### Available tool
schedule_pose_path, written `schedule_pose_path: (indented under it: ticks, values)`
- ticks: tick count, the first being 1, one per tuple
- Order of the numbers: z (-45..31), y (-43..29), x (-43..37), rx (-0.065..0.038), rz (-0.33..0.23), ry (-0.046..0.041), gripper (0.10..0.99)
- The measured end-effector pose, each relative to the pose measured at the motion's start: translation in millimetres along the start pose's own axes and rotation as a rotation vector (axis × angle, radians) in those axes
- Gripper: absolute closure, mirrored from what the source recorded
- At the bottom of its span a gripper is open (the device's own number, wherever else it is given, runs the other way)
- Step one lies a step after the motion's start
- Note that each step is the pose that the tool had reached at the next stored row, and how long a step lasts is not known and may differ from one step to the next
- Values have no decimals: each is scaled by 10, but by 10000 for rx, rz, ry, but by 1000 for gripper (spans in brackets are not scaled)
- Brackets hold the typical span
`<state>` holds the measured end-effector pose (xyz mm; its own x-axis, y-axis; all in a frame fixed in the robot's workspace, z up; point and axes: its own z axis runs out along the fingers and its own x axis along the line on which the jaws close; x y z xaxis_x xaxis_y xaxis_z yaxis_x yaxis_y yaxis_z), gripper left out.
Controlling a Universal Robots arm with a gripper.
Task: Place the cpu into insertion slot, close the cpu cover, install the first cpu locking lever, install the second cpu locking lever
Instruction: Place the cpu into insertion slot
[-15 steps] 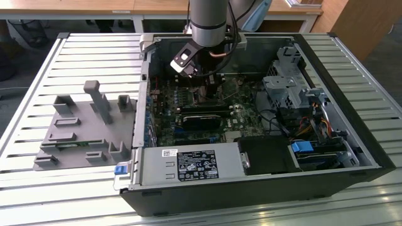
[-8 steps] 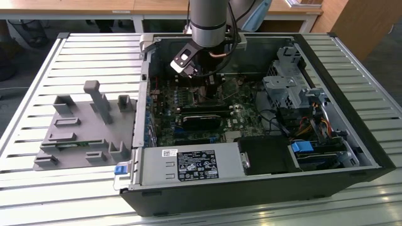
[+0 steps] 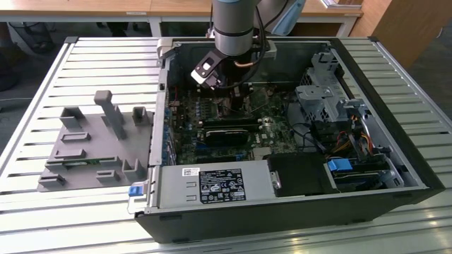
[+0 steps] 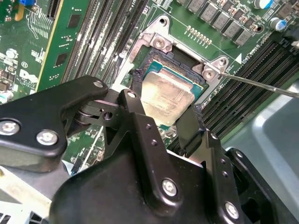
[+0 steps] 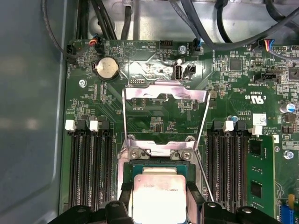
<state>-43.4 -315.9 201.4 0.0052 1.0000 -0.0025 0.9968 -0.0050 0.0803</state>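
Observation:
The cpu is a silvery square chip with a greenish rim. It sits between the two black fingers of my gripper, which is shut on its opposite edges. The chip lies at the insertion slot, a dark square recess with silver corner brackets, slightly tilted. In the first wrist view the cpu is just below the slot's silver rim, and the cpu cover stands swung open beyond it. A thin wire locking lever sticks out beside the socket. In the exterior view my gripper reaches down into the computer case.
Long black memory slots flank the socket on both sides. The open case holds a power supply, drive cages and cables. A grey parts fixture lies on the slatted table at the exterior view's left.

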Motion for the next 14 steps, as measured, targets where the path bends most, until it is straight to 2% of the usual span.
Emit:
schedule_pose_path:
  ticks: [14]
  values:
    - [49, -9, 0, 0, 78, -10, 549]
